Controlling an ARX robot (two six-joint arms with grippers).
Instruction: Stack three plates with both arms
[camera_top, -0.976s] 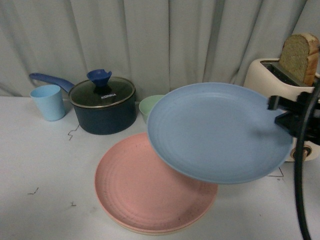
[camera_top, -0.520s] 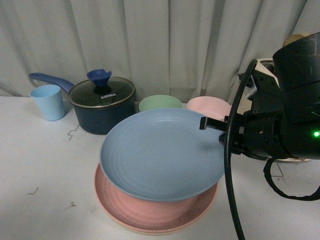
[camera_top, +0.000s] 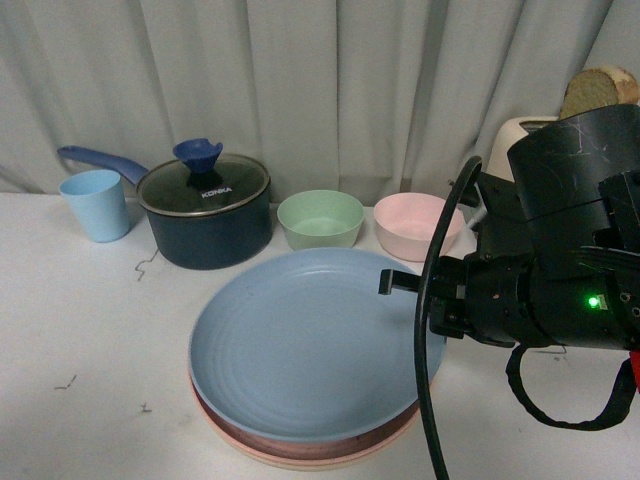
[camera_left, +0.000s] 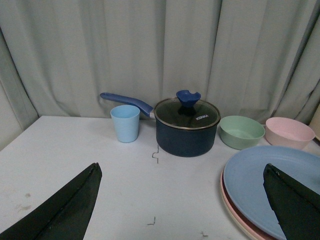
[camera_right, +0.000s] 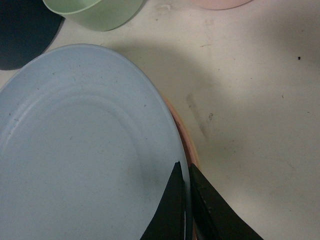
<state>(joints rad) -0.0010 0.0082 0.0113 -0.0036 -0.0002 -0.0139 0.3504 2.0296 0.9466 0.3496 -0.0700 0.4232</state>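
The light blue plate (camera_top: 300, 345) lies almost flat over the pink plate (camera_top: 300, 448), whose rim shows beneath it at the front. A cream-beige edge (camera_top: 310, 465) peeks out under the pink one. My right gripper (camera_top: 392, 283) is shut on the blue plate's right rim; in the right wrist view the right gripper (camera_right: 184, 166) pinches the blue plate (camera_right: 85, 150) with the pink rim (camera_right: 186, 140) just below. My left gripper (camera_left: 182, 167) is open above the table, its dark fingers (camera_left: 70, 200) wide apart, left of the blue plate (camera_left: 260, 185).
Behind the stack stand a green bowl (camera_top: 320, 218), a pink bowl (camera_top: 418, 224), a dark blue lidded pot (camera_top: 205, 210) and a light blue cup (camera_top: 95, 204). A toaster with bread (camera_top: 598, 92) is at the back right, behind my right arm. A curtain closes the back.
My right arm carried the blue plate leftward and down from mid-air. It now sits low over the pink plate, and both bowls behind are uncovered.
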